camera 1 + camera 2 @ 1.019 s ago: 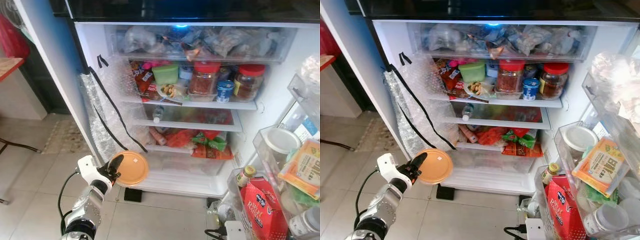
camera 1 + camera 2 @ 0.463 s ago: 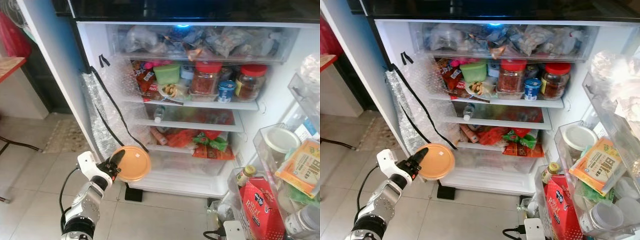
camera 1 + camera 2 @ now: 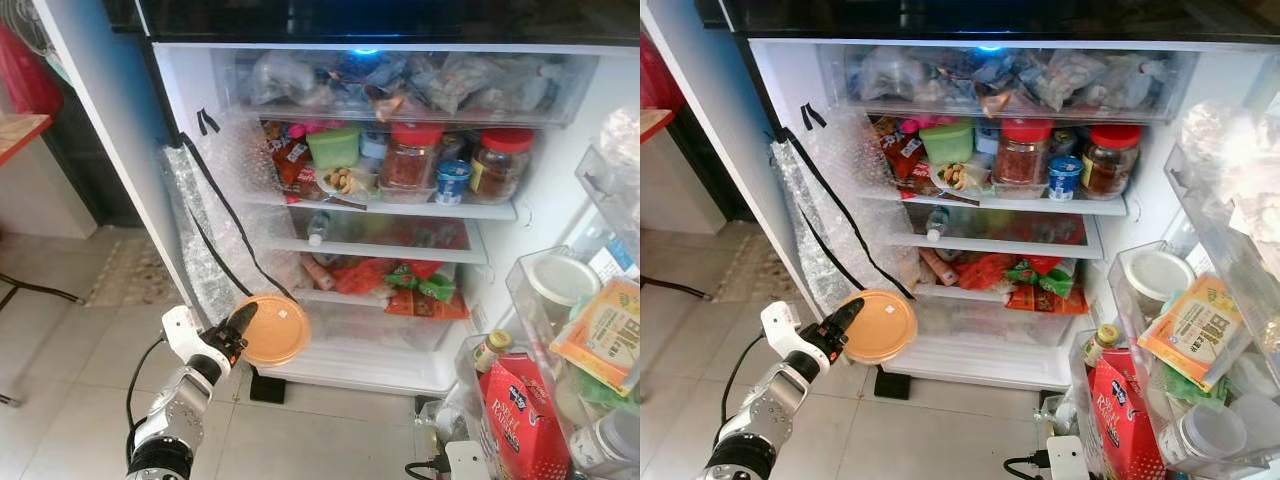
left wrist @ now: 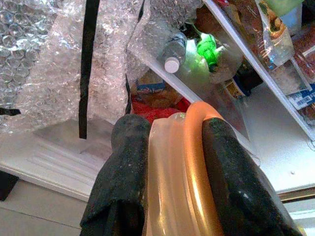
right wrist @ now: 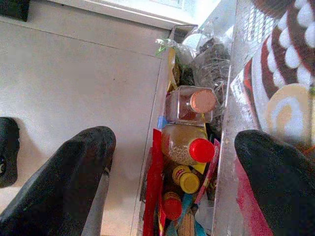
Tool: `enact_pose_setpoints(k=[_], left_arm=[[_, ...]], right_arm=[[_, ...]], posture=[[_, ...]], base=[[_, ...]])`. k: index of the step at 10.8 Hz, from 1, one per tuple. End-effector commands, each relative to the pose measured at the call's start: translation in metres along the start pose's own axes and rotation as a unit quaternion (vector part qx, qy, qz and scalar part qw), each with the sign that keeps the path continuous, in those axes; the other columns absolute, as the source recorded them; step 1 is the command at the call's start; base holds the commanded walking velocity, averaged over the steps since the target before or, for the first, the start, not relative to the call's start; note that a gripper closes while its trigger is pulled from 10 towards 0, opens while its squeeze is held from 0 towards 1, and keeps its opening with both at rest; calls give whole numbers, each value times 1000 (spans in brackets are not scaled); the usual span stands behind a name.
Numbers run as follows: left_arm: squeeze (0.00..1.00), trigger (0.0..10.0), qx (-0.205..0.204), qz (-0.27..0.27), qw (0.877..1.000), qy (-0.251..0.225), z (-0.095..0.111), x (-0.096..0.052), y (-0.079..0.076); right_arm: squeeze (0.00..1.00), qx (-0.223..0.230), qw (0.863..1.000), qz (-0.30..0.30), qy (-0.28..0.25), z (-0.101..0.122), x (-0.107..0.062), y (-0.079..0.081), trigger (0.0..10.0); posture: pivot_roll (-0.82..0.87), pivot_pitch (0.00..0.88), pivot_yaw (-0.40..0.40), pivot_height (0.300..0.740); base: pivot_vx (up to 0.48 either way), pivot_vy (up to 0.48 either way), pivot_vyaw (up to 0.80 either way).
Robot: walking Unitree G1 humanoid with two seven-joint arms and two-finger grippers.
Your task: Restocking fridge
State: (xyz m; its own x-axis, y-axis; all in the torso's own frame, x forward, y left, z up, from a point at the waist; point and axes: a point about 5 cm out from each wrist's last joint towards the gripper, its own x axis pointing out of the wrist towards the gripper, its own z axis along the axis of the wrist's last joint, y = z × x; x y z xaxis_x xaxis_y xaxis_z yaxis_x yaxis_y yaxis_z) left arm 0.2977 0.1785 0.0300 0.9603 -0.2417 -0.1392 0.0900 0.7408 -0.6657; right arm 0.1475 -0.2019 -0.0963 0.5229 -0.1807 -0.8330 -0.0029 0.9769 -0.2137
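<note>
A round container with an orange lid [image 3: 275, 328] is held low in front of the open fridge [image 3: 520, 215], by its bottom left corner. My left gripper [image 3: 240, 325] is shut on the container's rim, and the left wrist view shows its black fingers [image 4: 226, 172] clamping the orange lid [image 4: 189, 167] and the clear tub edge. The container hangs just before the clear bottom drawer [image 3: 380, 335]. My right gripper [image 5: 174, 142] is open, hanging over the floor tiles and several small bottles [image 5: 189, 147] at the foot of the door.
The shelves are packed with red-lidded jars [image 3: 408, 160], a green tub [image 3: 332, 147], a small bottle [image 3: 317, 228] and snack packets [image 3: 400, 280]. Bubble wrap with black tape [image 3: 215, 220] lines the left wall. The full door bins [image 3: 560, 330] stand out at the right.
My left gripper has carried the container to the right and closer to the fridge's bottom drawer. The lid is tilted about as before.
</note>
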Motion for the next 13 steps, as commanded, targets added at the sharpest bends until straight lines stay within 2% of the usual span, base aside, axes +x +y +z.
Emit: enact_pose_setpoints(k=[1,9,13], left_arm=[[0,10000,3,-10,1000,-7,7,1,-3],[0,10000,-4,-28,1000,8,4,0,-7],[0,10000,-19,-53,998,37,-5,-1,-13]], right_arm=[[0,-3,1000,-12,-17,11,2,-4,10000],[0,-7,1000,-13,-19,14,2,-2,10000],[0,-5,1000,-9,-20,14,2,1,10000]], posture=[[22,0,15,740],[24,0,17,740],[25,0,19,740]], base=[[285,0,0],[298,0,0],[0,0,0]])
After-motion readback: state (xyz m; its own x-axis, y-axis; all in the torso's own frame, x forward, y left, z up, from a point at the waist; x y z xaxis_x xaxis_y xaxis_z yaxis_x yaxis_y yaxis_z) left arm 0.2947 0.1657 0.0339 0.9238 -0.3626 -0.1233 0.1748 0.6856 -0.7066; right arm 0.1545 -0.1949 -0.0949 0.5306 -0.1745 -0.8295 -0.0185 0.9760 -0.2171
